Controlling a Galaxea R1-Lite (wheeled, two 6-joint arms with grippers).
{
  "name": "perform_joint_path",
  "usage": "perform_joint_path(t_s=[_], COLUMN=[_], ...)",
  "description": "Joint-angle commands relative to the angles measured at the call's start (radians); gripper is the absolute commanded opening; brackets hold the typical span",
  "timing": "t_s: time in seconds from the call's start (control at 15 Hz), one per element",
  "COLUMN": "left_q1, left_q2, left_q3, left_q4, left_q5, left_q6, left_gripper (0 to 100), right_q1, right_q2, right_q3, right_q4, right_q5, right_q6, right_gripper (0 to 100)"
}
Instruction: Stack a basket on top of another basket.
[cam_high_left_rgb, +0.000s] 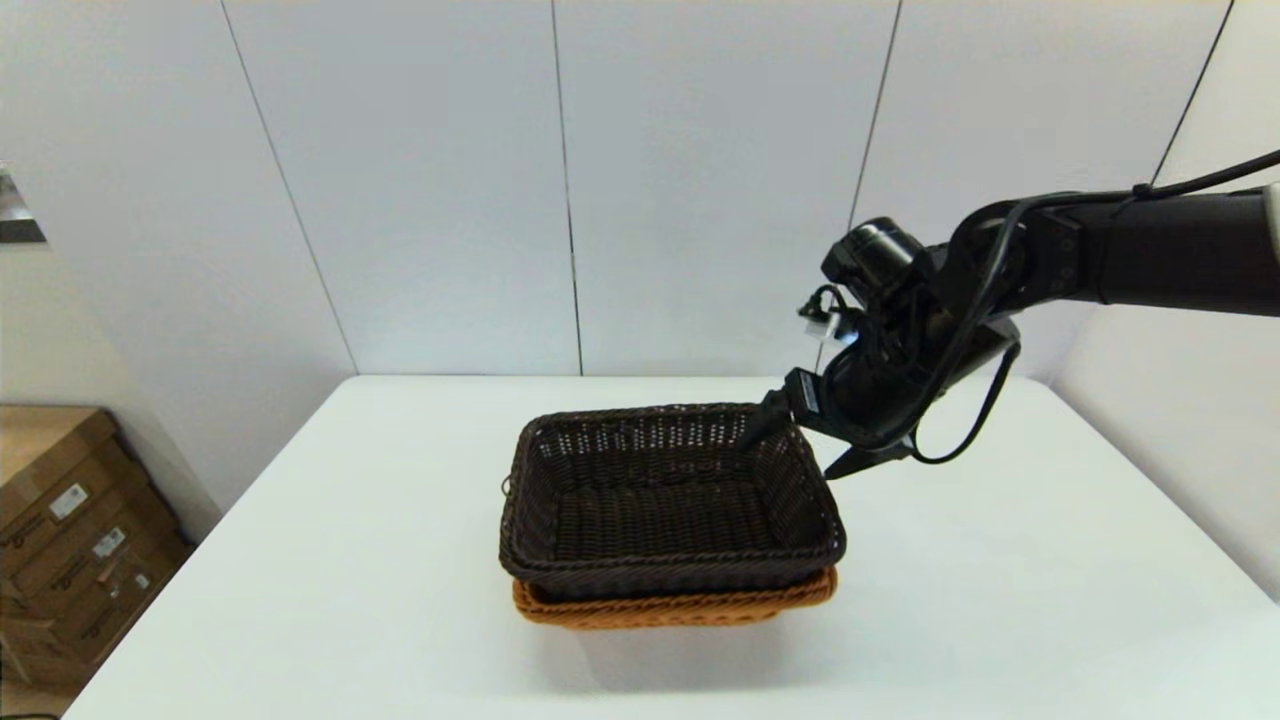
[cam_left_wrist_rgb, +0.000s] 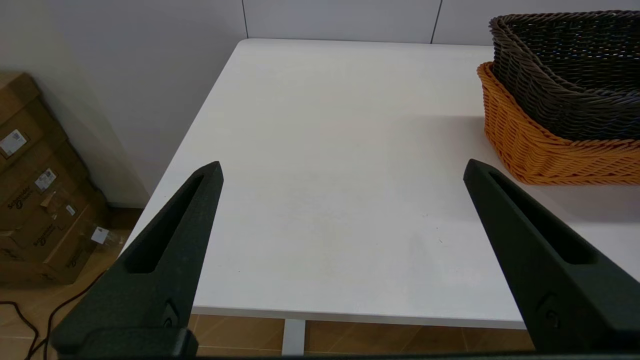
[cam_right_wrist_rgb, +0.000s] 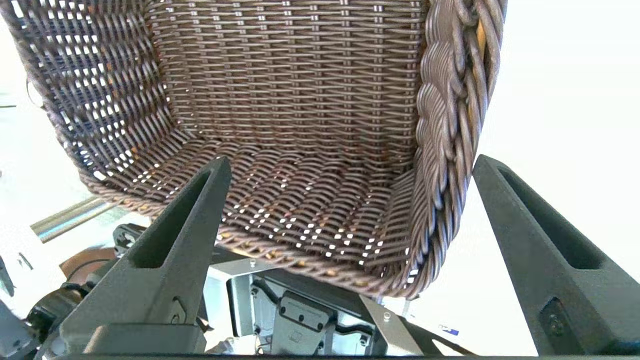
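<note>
Dark brown rectangular woven wicker basket (cam_high_left_rgb: 672, 500) nested in orange-tan rectangular woven wicker basket (cam_high_left_rgb: 675, 605) near centre of white table (cam_high_left_rgb: 300, 560). Long axes of both aligned, running left to right across the table. Openings upward. Dark basket: open-weave sides, tight woven floor, braided rim; nothing inside. Orange-tan basket: rim and wall visible down to the table below the dark one. Right gripper (cam_high_left_rgb: 815, 440) at far right corner of dark basket, fingers spread apart, straddling the rim, one inside, one outside. Left gripper (cam_left_wrist_rgb: 342, 170) well above table height at table's near left part, fingers wide apart, holding nothing.
</note>
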Motion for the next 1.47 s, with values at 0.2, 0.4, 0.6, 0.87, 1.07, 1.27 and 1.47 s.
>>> perform_joint_path(t_s=[0.2, 0.4, 0.6, 0.87, 1.07, 1.27, 1.47], left_q1=[0.0, 0.0, 0.0, 0.0, 0.0, 0.0, 0.0], left_q2=[-0.002, -0.002, -0.002, -0.002, -0.002, -0.002, -0.002], left_q3=[0.0, 0.0, 0.0, 0.0, 0.0, 0.0, 0.0], left_q4=[0.0, 0.0, 0.0, 0.0, 0.0, 0.0, 0.0], left_q5=[-0.001, 0.001, 0.001, 0.001, 0.001, 0.001, 0.001], left_q6=[-0.001, -0.001, -0.001, -0.001, -0.002, -0.002, -0.002], left_gripper=[100, 100, 100, 100, 100, 100, 100], right_q1=[-0.006, -0.024, -0.044, -0.045, -0.045, -0.053, -0.052], right_q2=[-0.107, -0.191, -0.32, -0.57, -0.754, -0.911, -1.06], right_q3=[0.001, 0.014, 0.05, 0.177, 0.28, 0.349, 0.406], right_q4=[0.017, 0.028, 0.042, 0.057, 0.057, 0.055, 0.057], right_q5=[0.001, 0.001, -0.007, -0.006, -0.026, -0.145, -0.259], right_q6=[0.002, 0.005, 0.002, 0.0, 0.002, 0.032, 0.054], right_gripper=[100, 100, 100, 100, 100, 100, 100])
